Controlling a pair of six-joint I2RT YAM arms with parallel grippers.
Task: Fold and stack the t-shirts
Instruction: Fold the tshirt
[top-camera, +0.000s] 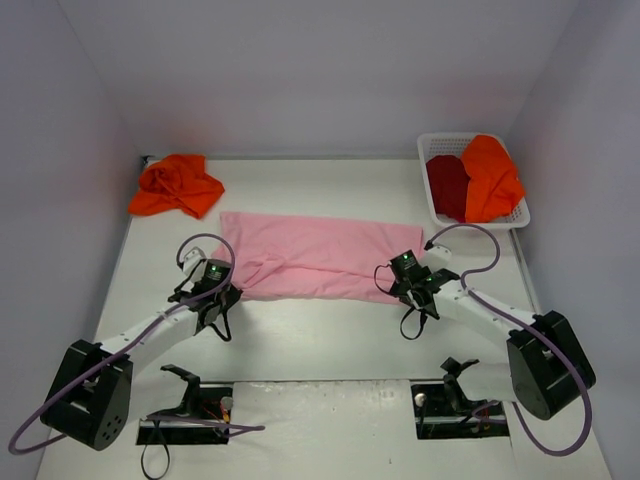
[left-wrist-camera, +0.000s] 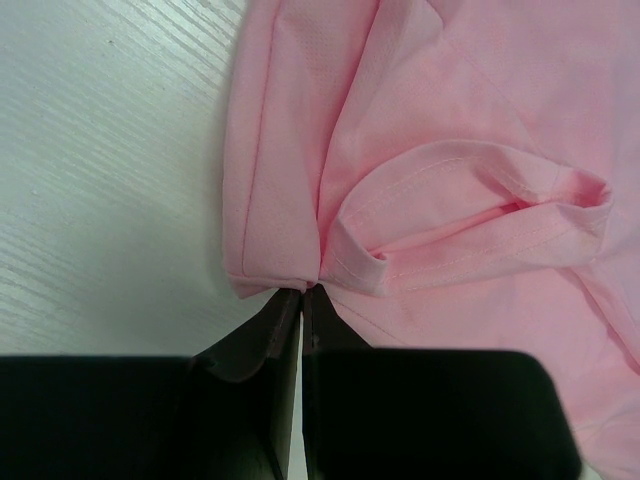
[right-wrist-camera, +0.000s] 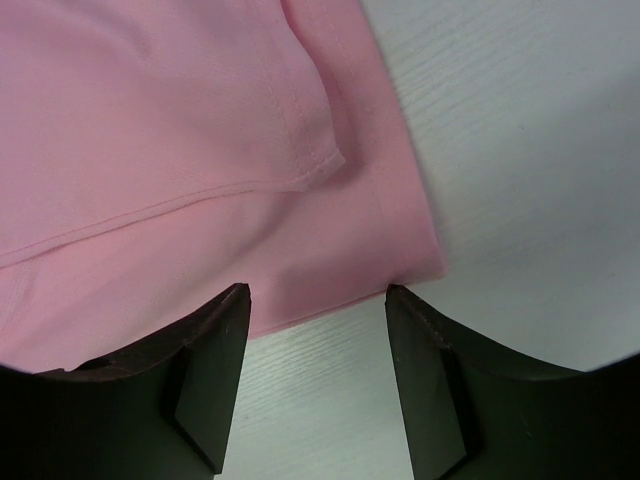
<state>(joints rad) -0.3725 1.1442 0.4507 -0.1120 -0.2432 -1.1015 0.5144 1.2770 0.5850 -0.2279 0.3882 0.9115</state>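
On the white surface (top-camera: 320, 340) the pink t-shirt (top-camera: 310, 255) lies centrally, its near-left corner clenched by the left end effector (left-wrist-camera: 302, 295), the right end effector (right-wrist-camera: 317, 305) released astride its near-right hem, presumably for folding.

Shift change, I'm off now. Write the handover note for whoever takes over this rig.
The left gripper is shut on the pink t-shirt at its near left corner.
The right gripper is open, fingers astride that shirt's near right edge, gripping nothing.
The pink t-shirt lies spread mid-table. The crumpled orange t-shirt sits at the far left. The second orange t-shirt and the dark red t-shirt are in the basket.
Done: nothing folded up or stacked.
Left: fold all four, then stack.
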